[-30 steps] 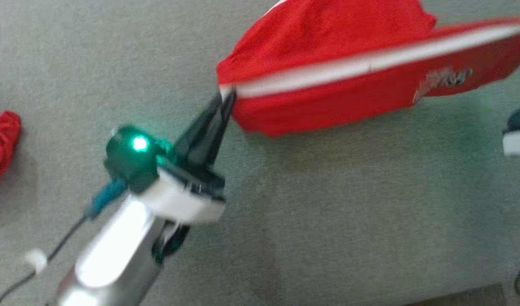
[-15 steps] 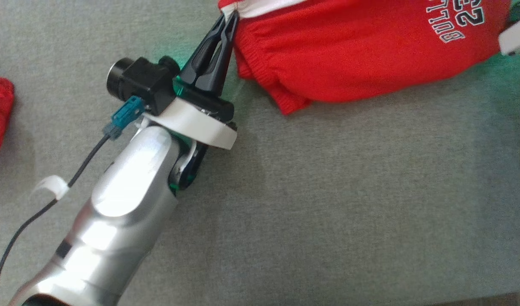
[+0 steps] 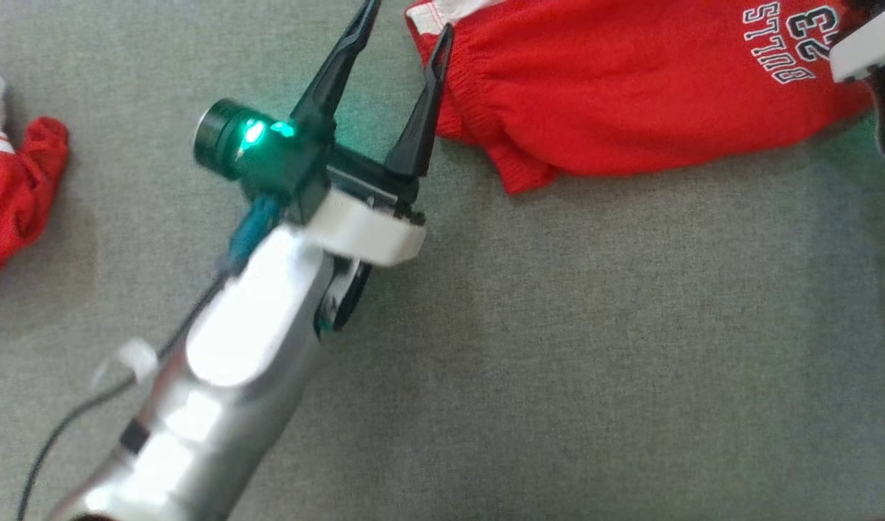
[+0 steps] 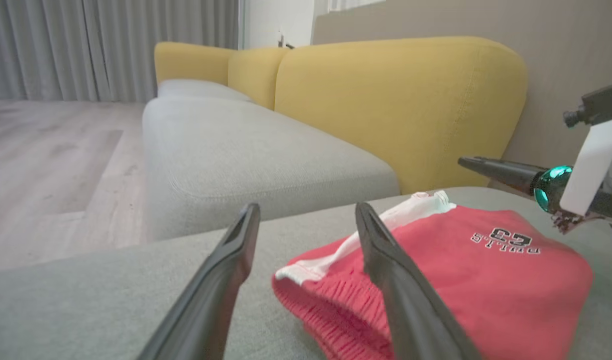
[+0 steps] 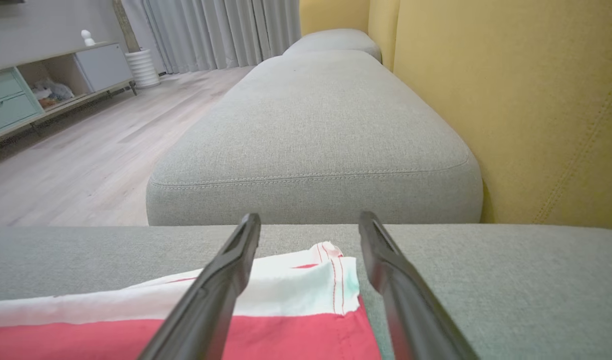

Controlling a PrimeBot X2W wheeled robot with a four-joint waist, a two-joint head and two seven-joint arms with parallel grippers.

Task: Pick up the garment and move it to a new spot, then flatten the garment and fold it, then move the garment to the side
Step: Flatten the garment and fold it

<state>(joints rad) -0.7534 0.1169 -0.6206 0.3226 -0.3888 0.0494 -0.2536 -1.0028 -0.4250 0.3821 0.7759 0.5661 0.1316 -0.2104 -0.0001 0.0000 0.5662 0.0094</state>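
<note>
Left claw point(image 3: 410, 16) stands wide open and empty at the left end of the garment point(image 3: 630, 94). One finger is above bare cushion and the other crosses the ribbed waistband. Right claw point(image 5: 308, 216) is also spread wide and empty, straddling the corner of the white side stripe at the opposite end.

The garment, red shorts with a printed number, lies bunched and doubled near the rear edge of the sofa seat point(image 3: 558, 362), close to the yellow backrest point(image 4: 396, 110). A second red item point(image 3: 15, 195) lies at the seat's left edge, well apart.

Probable faults from this state:
- Snagging: the finger over the waistband may drag the cloth if the arm moves sideways.
- Double-layer pinch: closing on the bunched end may trap both layers and prevent flattening.
- Skew: unequal pull from the two ends would twist the garment.
</note>
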